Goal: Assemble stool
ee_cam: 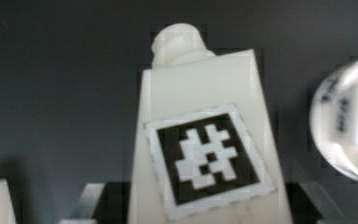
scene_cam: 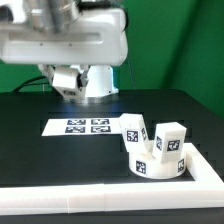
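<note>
Seat (scene_cam: 160, 168) lies in the worktop (scene_cam: 30, 115) corner inside the wall (scene_cam: 100, 200), at the exterior view's right, with two legs (scene_cam: 135, 130) standing on it. End effector (ee_cam: 202, 195), well apart toward that view's left, clamps a third leg (ee_cam: 202, 130), whose long axis appears to run along the fingers.

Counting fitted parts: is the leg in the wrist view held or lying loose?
Held: the leg sticks out from between the shut fingers, filling the wrist view.
</note>
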